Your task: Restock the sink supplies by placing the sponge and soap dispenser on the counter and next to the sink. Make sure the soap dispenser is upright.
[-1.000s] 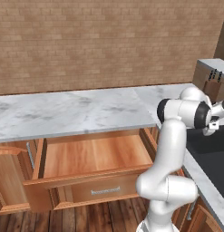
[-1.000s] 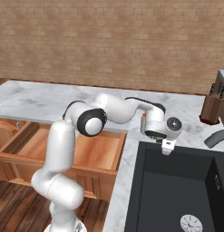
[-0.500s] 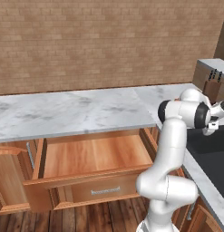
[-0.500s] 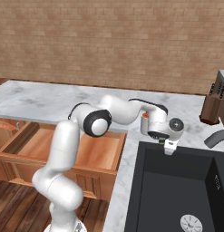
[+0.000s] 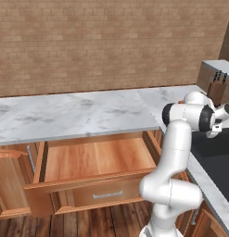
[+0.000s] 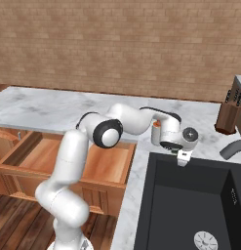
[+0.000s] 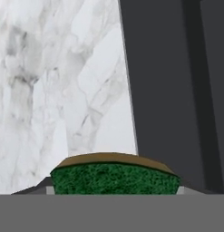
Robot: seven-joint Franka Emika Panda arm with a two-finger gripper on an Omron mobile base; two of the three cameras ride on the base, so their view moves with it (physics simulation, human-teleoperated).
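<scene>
The green sponge (image 7: 113, 177), with a tan upper face, sits between my gripper's (image 7: 113, 189) fingers at the bottom of the hand view. My gripper (image 6: 182, 157) is shut on it and hangs low over the line where the marble counter (image 7: 63, 90) meets the dark sink (image 7: 177, 90). In the right base view the soap dispenser (image 6: 155, 136), white with an orange top, stands upright on the counter (image 6: 68, 105) just behind my wrist, near the sink's (image 6: 200, 205) left rim. My hand (image 5: 219, 126) also shows at the right edge of the left base view.
A brown knife block (image 6: 229, 110) stands at the counter's far right, with a grey faucet (image 6: 232, 147) beside the basin. An open wooden drawer (image 5: 92, 159) juts out under the counter to the left of my arm.
My elbow has swung slightly to the right and the hand has crept a little toward the sink, still holding the sponge. The soap dispenser has not moved.
</scene>
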